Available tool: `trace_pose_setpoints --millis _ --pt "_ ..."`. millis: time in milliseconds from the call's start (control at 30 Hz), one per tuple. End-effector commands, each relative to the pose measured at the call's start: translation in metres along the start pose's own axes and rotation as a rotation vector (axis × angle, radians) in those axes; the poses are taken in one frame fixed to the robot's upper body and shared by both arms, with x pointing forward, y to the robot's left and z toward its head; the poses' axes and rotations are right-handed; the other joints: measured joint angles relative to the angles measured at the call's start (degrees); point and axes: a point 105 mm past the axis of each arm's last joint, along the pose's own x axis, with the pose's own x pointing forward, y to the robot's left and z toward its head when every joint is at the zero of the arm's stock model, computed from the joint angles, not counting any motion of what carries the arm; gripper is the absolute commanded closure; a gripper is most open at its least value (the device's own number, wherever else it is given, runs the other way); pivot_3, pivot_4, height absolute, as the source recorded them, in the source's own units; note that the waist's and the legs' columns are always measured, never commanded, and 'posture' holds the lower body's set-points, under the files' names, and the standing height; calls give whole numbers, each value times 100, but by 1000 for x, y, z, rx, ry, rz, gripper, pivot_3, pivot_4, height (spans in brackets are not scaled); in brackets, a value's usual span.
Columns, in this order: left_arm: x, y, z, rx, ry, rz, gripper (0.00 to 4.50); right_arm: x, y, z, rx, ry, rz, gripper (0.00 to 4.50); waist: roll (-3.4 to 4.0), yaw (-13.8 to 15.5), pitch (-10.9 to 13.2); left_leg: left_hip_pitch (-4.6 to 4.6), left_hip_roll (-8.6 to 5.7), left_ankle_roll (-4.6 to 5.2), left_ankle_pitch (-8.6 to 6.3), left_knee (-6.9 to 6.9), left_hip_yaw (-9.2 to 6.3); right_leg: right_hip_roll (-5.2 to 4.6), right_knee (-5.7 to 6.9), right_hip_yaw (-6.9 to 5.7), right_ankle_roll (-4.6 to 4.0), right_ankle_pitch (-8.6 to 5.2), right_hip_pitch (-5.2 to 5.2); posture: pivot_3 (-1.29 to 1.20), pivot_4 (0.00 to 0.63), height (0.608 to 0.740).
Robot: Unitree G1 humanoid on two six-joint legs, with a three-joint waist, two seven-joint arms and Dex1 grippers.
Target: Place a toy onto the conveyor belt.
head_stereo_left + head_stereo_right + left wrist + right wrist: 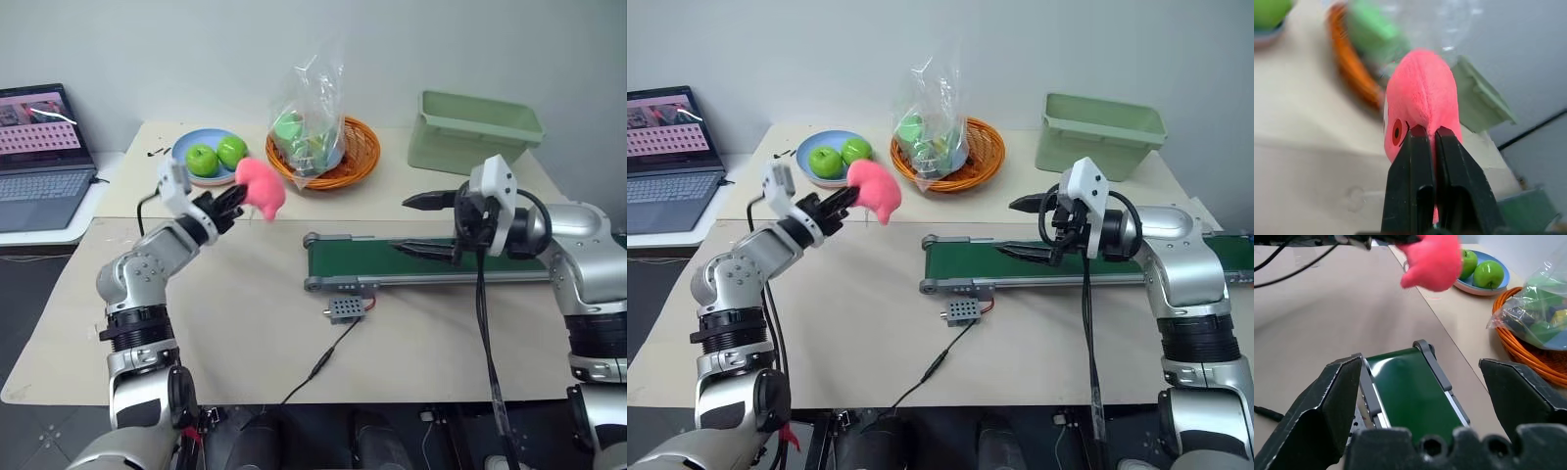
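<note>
Pink, rounded plush toy (260,188) is squashing softly in the shut left claw (233,201), light and yielding; the right claw (428,225) is gaping empty above the dark green conveyor belt (372,261).

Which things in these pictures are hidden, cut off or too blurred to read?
- Conveyor belt: its far end, eye views, cut off by the right picture edge.
- Bag in the basket: contents, eye views, blurred by crinkled plastic.
- Toy: lower part, left wrist view, covered by the left gripper.
- Laptop: screen text, too small; cut by the edge.
- Bin: inside, hidden by its wall.
</note>
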Motion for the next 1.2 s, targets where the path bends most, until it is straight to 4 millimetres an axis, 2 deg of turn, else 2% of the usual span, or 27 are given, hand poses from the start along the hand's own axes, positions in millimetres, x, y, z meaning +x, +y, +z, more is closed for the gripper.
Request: trace_pose_setpoints --millis 33,100,200,233,267,400,500,700,867,1200 --pt "-1 -36 -2 443 6 -116 4477 -4 -6 16 -57 -35 -16 0 0 -14 0 0 0 0 0 -1 0 0 0 1 0 0 0 0 150 740" --pt "-3 -47 -12 696 26 -166 4477 -3 -7 16 -59 -35 -16 0 1 -43 0 6 1 0 0 -7 5 4 -5 4 -1 0 0 0 150 740" --pt "-3 -46 -13 1027 19 -164 4477 -2 -7 15 -58 -37 -14 0 1 -39 0 7 2 -1 1 -8 9 5 -11 6 -2 -1 -4 0 150 740" --pt "-5 -47 -17 1282 22 -194 4477 -2 -8 15 -57 -37 -14 0 1 -39 0 8 2 -1 1 -7 9 5 -11 6 -2 -1 -3 0 150 740" --pt "-7 -49 -24 1459 31 -242 4477 -1 -8 15 -57 -38 -14 0 1 -44 0 8 3 -1 1 -7 9 5 -12 6 -2 -1 -3 0 150 740" --pt "-11 -61 -30 1674 -61 -375 4477 -1 -8 15 -58 -40 -12 0 6 -26 -2 8 4 2 0 -9 18 3 -13 10 -4 -2 -4 0 150 740" --pt "-13 -63 -39 1845 -108 -453 4477 -2 -7 15 -57 -40 -10 0 6 25 -2 2 5 6 -2 -4 19 1 -11 6 -3 -2 -5 0 150 740" --pt "-13 -67 -42 1981 -236 -519 4477 -6 -6 15 -52 -30 -5 0 6 36 -2 2 6 7 -3 -4 21 3 -7 6 -3 -2 -5 0 150 740" --pt "-4 -67 -44 1913 -300 -493 4477 -8 -5 14 -51 -20 -7 0 6 46 -2 2 6 8 -3 -3 21 3 -3 5 -2 -1 -4 0 150 740" --pt "14 -62 -78 1801 -233 -520 4477 -13 -5 15 -56 -12 -29 0 6 46 -2 2 6 9 -3 -1 21 4 0 3 0 -1 -4 0 150 740"
